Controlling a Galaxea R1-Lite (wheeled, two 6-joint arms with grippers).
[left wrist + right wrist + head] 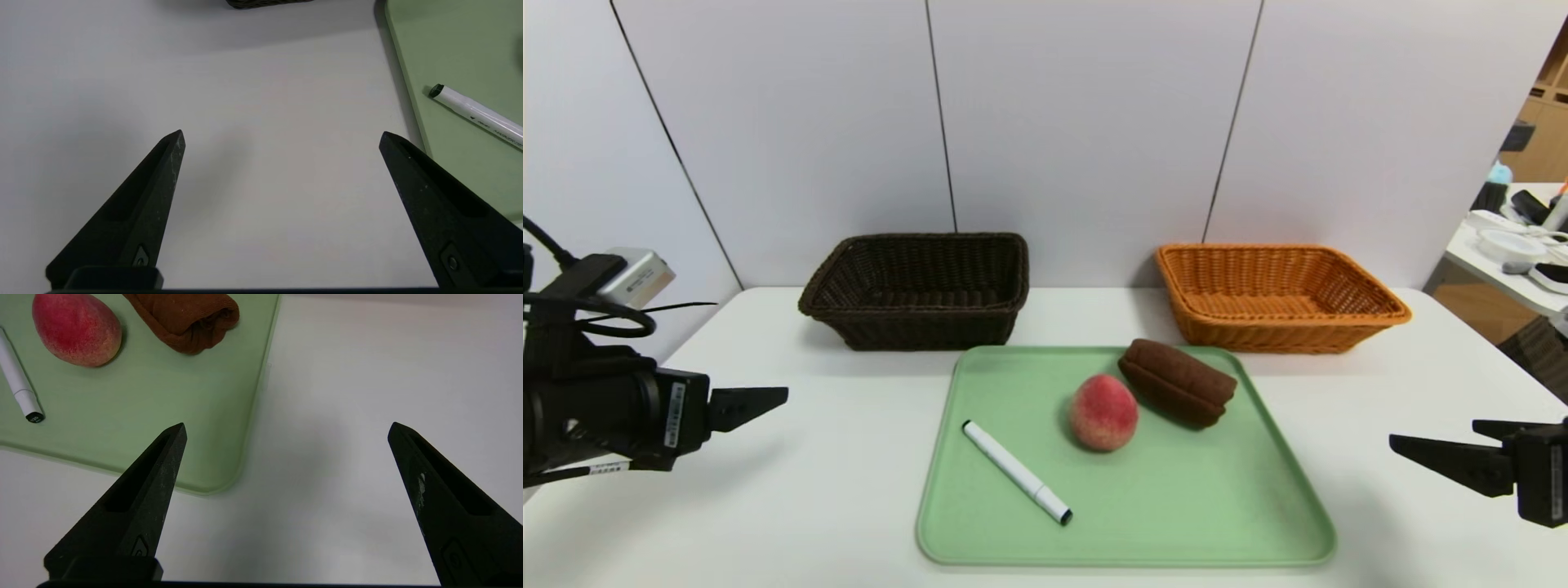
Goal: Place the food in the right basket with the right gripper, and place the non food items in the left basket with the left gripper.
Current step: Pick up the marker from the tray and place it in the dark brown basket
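Note:
On the green tray [1176, 523] in the middle of the table lie a red-pink peach [1103, 412], a rolled brown cloth [1178, 382] behind it, and a white marker [1016, 471] to its left. The dark brown left basket [915, 322] and the orange right basket [1258, 335] stand behind the tray, both with nothing in them. My left gripper [768, 400] hovers open over bare table to the left of the tray, nothing between its fingers. My right gripper [1433, 437] hangs open off the tray's right front corner, holding nothing.
A grey partition wall closes the table's far side. Another desk with clutter [1515, 245] shows beyond the table's right edge. White table surface surrounds the tray on both sides and in front.

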